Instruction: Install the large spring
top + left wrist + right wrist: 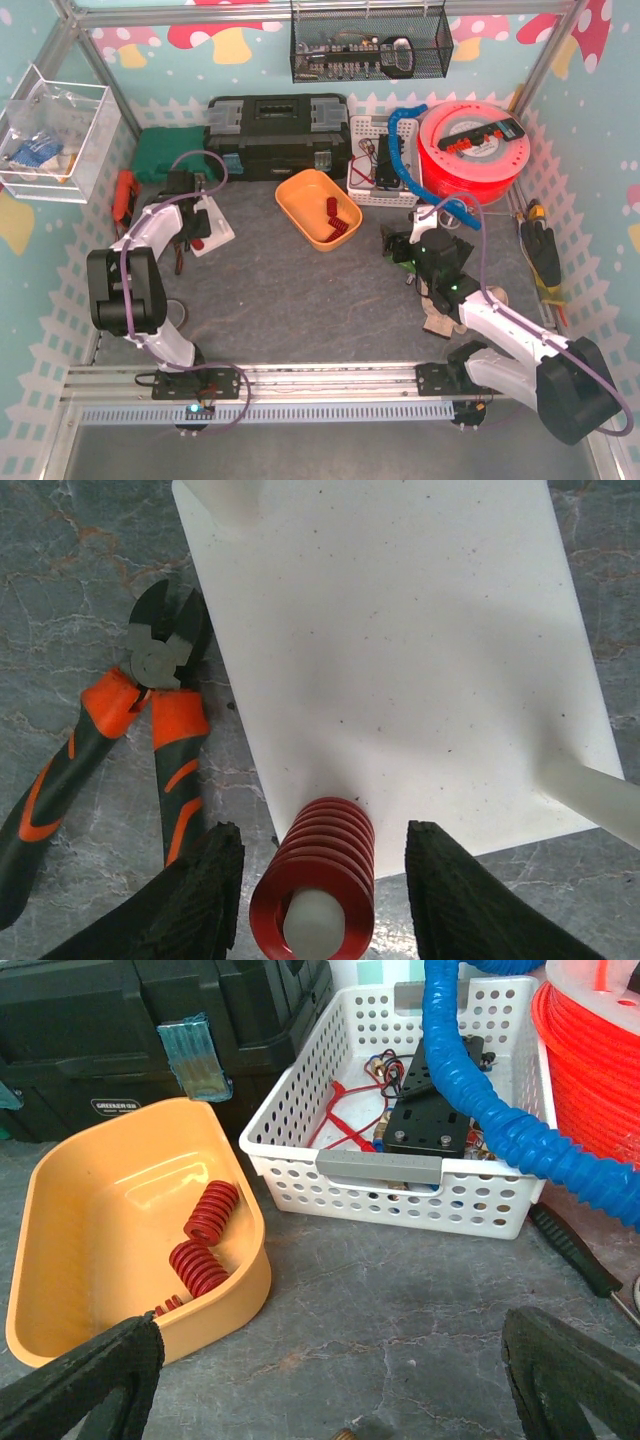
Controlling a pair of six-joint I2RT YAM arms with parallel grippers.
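In the left wrist view a large red spring point(322, 860) sits over a white peg point(315, 925) at the near edge of the white plate point(400, 650). My left gripper point(320, 905) straddles the spring, its black fingers point(200, 900) standing off it with a gap on each side, so it is open. From above, this gripper point(197, 215) hangs over the plate point(218, 232) at the left. My right gripper point(330, 1380) is open over bare table and holds nothing. More red springs point(205, 1235) lie in the orange bin point(60, 1250).
Orange-handled cutters point(150, 710) lie just left of the plate. Another white peg point(600, 795) stands at its right corner. A white basket point(400, 1180) with a blue hose point(480, 1110) is beyond the right gripper. A black toolbox point(275, 130) and a red spool point(475, 150) stand at the back.
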